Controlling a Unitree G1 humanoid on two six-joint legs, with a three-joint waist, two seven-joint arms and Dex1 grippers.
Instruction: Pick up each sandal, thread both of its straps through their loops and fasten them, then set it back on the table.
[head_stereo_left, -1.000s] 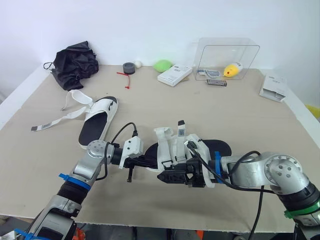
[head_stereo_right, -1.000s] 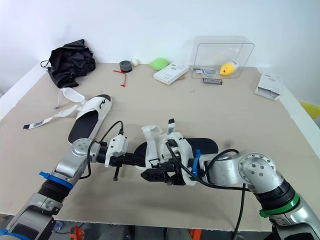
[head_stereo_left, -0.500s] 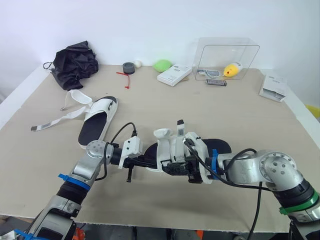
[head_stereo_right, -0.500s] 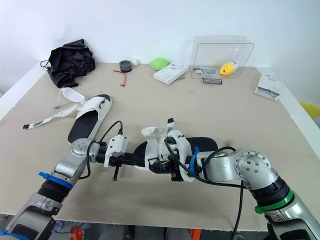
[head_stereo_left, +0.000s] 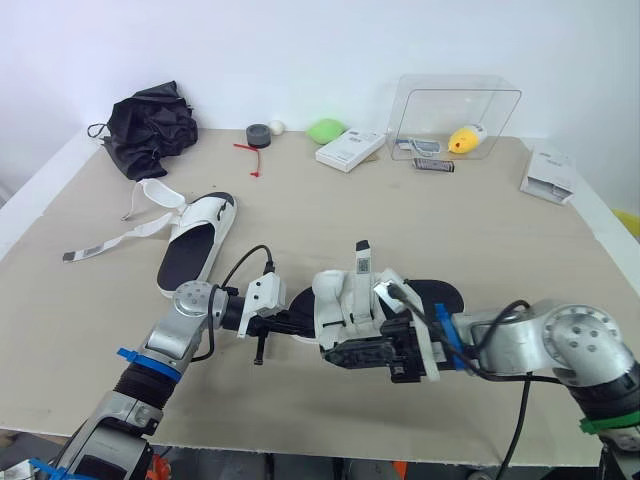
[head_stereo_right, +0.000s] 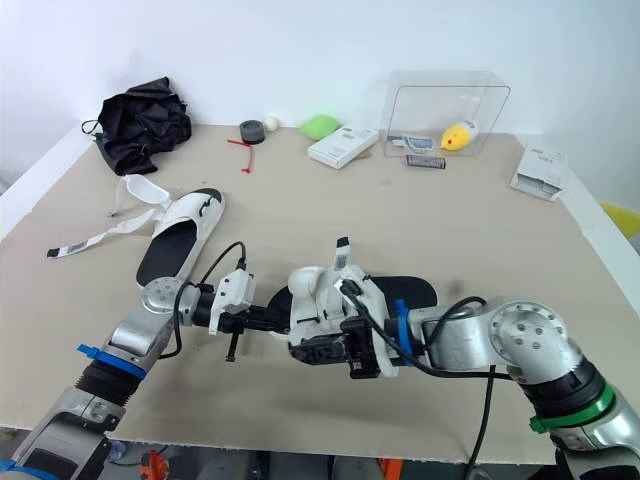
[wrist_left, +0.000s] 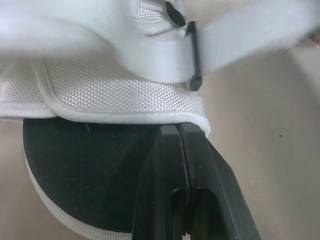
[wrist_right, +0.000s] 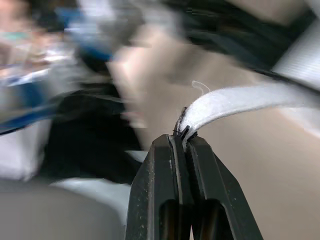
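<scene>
Beige table (head_stereo_left: 330, 215); white wall (head_stereo_left: 320, 50) behind; black cloth (head_stereo_left: 152, 128) at corner

I read no text anywhere. Tag (head_stereo_left: 82, 254) on loose sandal strap (head_stereo_left: 130, 235) near table (head_stereo_left: 300, 205) left edge: dark marks, illegible. White box (head_stereo_left: 349, 149) at far edge, second box (head_stereo_left: 549, 172) at right edge: print too small.

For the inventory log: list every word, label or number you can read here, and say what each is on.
No text can be read.
White box: print too small to read.
White packet: print too small to read.
Far sandal's strap tag: marks too small to read.
Near sandal's strap tag: marks too small to read.
</scene>
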